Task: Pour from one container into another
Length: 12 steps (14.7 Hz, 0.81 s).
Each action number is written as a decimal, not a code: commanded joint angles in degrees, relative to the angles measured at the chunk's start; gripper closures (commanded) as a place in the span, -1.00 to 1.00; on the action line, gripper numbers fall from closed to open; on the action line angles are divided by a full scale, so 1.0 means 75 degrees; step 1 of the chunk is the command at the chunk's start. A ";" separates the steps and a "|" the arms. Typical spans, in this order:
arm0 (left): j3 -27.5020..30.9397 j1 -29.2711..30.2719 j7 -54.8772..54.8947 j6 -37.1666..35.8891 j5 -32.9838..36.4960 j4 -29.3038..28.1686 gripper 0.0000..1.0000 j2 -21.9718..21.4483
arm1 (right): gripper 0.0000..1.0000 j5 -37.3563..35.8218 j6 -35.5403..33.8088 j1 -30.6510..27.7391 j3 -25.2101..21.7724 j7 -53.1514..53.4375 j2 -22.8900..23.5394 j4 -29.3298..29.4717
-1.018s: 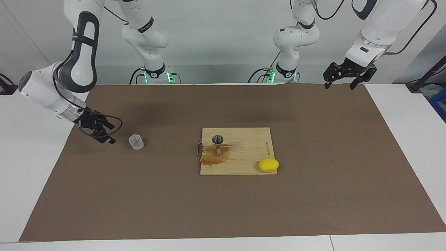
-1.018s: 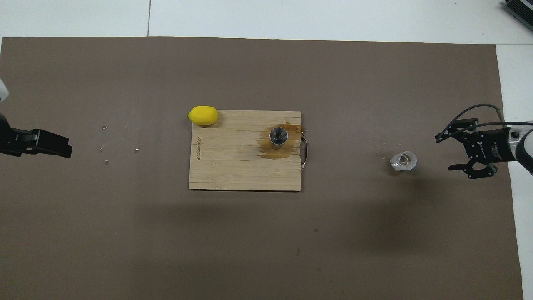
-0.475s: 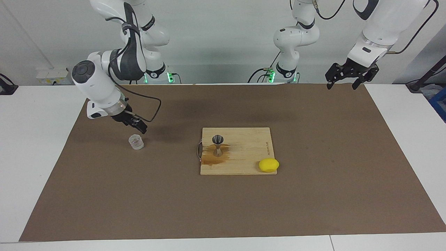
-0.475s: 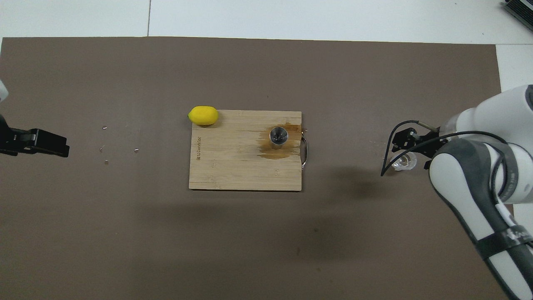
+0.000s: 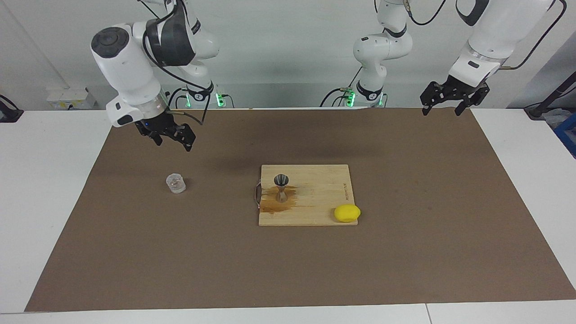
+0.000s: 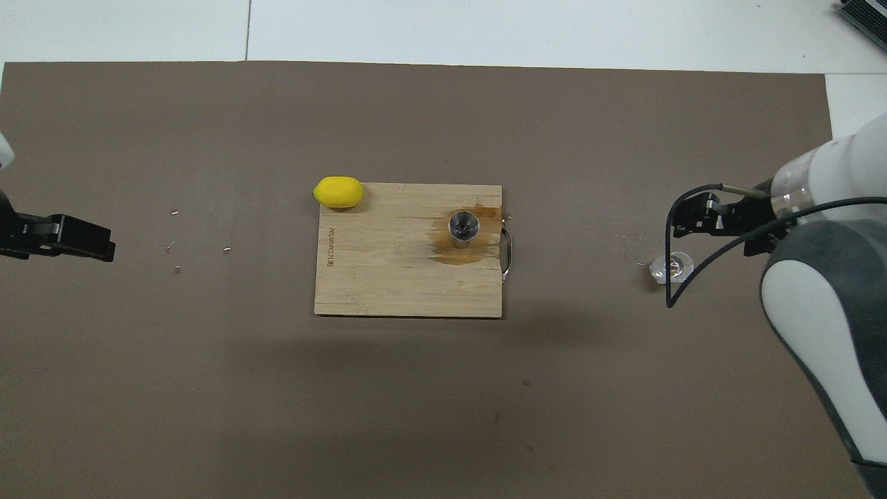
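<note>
Hovering above the glass tumbler (image 5: 176,183), right pincer (image 5: 172,137) spread, empty (left pincer (image 5: 446,104) likewise, its arm cropped overhead)

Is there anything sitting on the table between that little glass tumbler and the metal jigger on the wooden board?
Nothing: the facing view shows only bare brown mat between the glass tumbler and the cutting board, where the jigger stands.

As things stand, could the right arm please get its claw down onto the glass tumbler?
Probably yes: the right claw hangs open above the mat near the glass tumbler, nothing between them.
</note>
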 commanded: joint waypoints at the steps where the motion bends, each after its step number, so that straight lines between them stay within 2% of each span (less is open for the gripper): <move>1: -0.0054 0.0041 -0.0082 0.0108 0.0137 -0.0242 -1.00 -0.0191 | -1.00 -0.0568 -0.0773 -0.0038 0.0007 -0.0393 0.0172 0.0998; 5: -0.0054 0.0041 -0.0082 0.0108 0.0137 -0.0242 -1.00 -0.0191 | -1.00 -0.0606 -0.1127 -0.0062 -0.0005 -0.0934 0.0149 0.1341; 12: -0.0043 0.0041 -0.0082 0.0108 0.0137 -0.0242 -1.00 -0.0191 | -1.00 -0.0442 -0.1268 -0.0062 -0.0017 -0.0735 -0.0389 0.0404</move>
